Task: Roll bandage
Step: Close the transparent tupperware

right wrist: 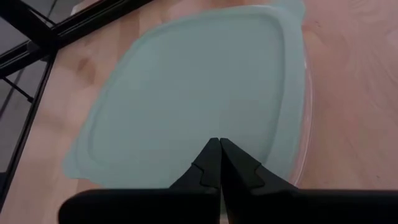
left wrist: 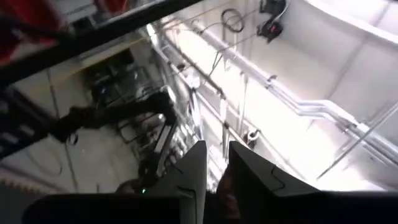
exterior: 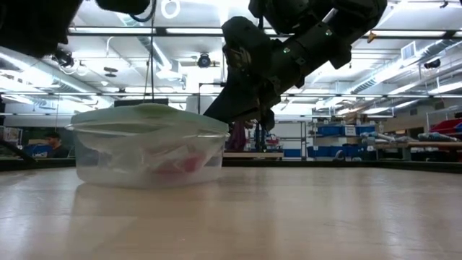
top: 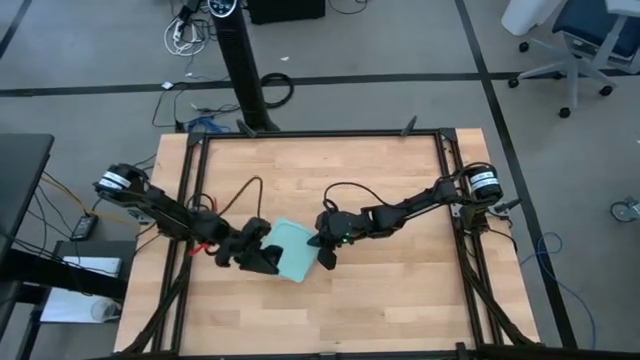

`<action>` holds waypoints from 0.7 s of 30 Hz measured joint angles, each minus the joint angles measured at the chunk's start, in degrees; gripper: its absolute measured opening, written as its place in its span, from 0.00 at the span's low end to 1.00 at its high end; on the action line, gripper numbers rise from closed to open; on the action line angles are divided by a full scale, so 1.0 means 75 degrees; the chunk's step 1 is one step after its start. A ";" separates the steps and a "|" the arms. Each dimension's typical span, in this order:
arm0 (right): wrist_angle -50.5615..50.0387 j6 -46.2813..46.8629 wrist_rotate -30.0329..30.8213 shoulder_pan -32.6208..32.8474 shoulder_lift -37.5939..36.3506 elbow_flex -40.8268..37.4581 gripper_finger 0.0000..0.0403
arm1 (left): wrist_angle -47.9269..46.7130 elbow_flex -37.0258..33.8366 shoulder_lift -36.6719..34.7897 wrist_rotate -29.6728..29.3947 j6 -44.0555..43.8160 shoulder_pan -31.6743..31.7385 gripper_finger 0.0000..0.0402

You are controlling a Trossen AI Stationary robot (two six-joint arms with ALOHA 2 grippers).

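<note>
Inside lidded tub [top: 293,250], mid-surface: bandage [exterior: 180,165], axis unreadable | right tool [right wrist: 219,163] pressed together over lid, nearer | left tool [top: 262,262] raised high, tilted upward, clear of tub, grip unclear

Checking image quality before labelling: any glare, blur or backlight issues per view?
Low view: bright ceiling lights leave the arms in silhouette; the container reads hazy, something red showing through its wall. Left wrist view: aimed up at the ceiling, washed out, blurred. Right wrist view: soft-focus lid, even light. High view: evenly lit.
</note>
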 joint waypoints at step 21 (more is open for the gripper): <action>0.0055 0.0100 -0.0066 0.0003 0.0000 0.0003 0.00 | 0.0065 -0.1073 -0.0173 -0.1430 -0.0746 0.0212 0.16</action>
